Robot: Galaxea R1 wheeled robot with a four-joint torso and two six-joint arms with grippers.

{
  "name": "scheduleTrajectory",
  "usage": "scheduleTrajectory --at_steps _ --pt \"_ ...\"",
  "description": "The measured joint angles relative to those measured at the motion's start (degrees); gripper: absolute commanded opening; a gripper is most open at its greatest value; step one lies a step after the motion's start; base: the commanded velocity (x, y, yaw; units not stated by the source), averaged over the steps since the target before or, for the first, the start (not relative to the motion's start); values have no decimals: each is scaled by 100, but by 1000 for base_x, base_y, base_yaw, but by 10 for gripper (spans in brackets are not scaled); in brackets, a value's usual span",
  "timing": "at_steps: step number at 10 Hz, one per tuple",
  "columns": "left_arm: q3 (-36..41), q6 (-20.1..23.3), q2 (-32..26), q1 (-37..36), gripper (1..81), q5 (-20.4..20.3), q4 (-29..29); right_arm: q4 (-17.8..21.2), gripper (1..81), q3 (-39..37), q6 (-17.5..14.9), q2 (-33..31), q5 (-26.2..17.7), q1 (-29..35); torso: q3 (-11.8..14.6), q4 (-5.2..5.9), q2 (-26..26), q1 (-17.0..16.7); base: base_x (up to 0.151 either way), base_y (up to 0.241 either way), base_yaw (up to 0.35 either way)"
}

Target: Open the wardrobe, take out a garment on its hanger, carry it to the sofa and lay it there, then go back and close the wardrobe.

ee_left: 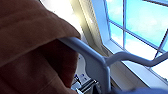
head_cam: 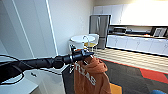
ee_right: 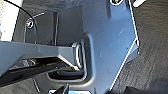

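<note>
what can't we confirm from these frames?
- Left gripper, head view: finger state unclear where it meets the orange hooded sweatshirt; blurred.
- Thin white hanger, left wrist view: hook end cut off by the frame edge, one shoulder under orange fabric.
- Sweatshirt hem, head view: cut off by the bottom edge.
- Right wrist view: dark robot plate blocks most of the floor.

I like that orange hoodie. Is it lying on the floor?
No, the orange hoodie hangs in the air from the left hand, above the carpet.
</note>
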Motion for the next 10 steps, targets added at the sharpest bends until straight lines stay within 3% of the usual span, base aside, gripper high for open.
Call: scheduleTrajectory --at_steps 10 --pt "88 12 18 0 10 0 26 4 811 -20 0 55 -1 -46 0 0 0 0 0 0 -283"
